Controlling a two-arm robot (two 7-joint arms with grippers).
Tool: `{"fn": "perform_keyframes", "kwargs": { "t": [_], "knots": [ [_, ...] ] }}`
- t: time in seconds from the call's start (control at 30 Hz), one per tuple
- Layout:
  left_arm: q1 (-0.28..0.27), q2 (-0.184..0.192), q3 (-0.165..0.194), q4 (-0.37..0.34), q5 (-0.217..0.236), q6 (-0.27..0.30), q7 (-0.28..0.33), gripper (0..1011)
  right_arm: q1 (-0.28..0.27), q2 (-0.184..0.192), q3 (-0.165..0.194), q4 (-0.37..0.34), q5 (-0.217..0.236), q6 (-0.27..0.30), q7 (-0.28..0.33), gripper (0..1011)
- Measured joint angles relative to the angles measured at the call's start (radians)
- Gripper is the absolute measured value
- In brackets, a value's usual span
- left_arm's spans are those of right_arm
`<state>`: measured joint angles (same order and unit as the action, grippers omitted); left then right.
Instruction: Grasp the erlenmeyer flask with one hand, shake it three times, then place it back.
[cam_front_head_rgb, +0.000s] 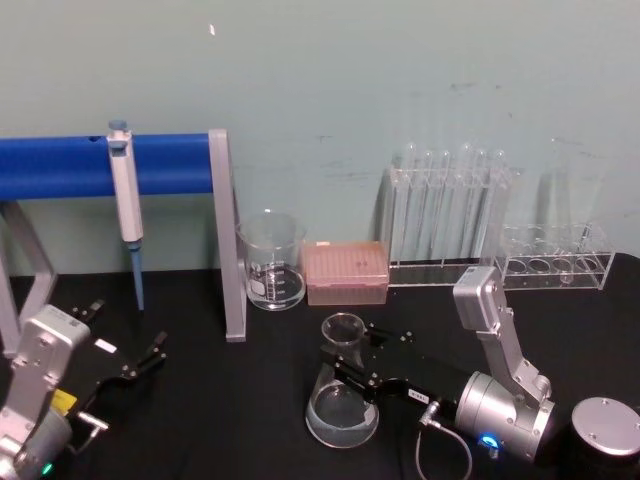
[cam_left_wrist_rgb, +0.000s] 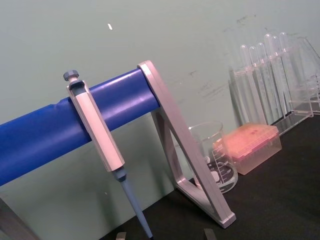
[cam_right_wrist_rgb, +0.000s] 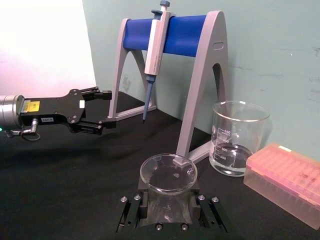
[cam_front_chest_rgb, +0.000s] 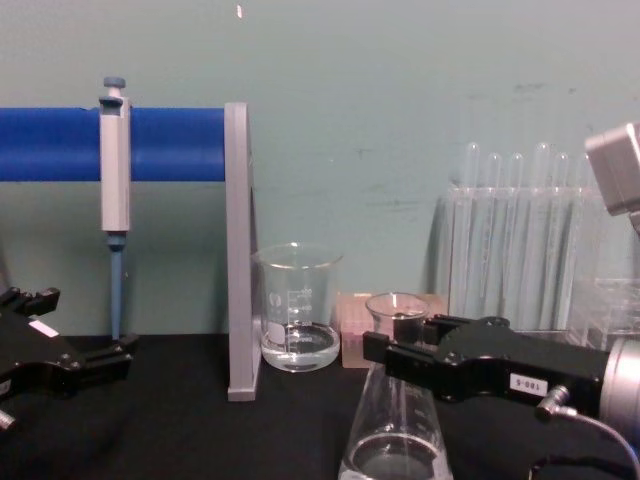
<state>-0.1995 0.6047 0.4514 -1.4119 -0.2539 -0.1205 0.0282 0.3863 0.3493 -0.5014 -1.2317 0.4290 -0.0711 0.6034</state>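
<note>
Two black grippers | right gripper (cam_front_head_rgb: 343, 362) reaches in level from the right, long flat jaws clamped on neck of clear glass conical flask (cam_front_head_rgb: 342, 405) standing on black table (cam_front_head_rgb: 220, 420) | left gripper (cam_front_head_rgb: 128, 345) low at left, jaws apart

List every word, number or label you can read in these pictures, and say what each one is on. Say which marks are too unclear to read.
"500", "400", "200": graduations on the beaker, right wrist view.
White label on the right gripper: digits, too blurred to read.
Yellow sticker and small white label on the left gripper: unreadable.
Flask, held at the neck by the right gripper: no readable marks.
Pipette, pink tip box: no text.
</note>
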Motion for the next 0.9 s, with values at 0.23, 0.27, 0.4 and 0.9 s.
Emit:
{"fn": "perform_keyframes", "kwargs": {
  "t": [0.23,0.27,0.4,0.9],
  "knots": [
    [0.000,0.000,0.000,0.000,0.000,0.000,0.000,1001,-0.001,0.000,0.001,0.000,0.000,0.000,0.000,450],
    [0.000,0.000,0.000,0.000,0.000,0.000,0.000,1001,-0.001,0.000,0.001,0.000,0.000,0.000,0.000,450],
    [0.000,0.000,0.000,0.000,0.000,0.000,0.000,1001,-0.001,0.000,0.001,0.000,0.000,0.000,0.000,450],
    [0.000,0.000,0.000,0.000,0.000,0.000,0.000,1001,-0.002,0.000,0.000,0.002,-0.004,0.001,-0.001,864]
  ]
}}
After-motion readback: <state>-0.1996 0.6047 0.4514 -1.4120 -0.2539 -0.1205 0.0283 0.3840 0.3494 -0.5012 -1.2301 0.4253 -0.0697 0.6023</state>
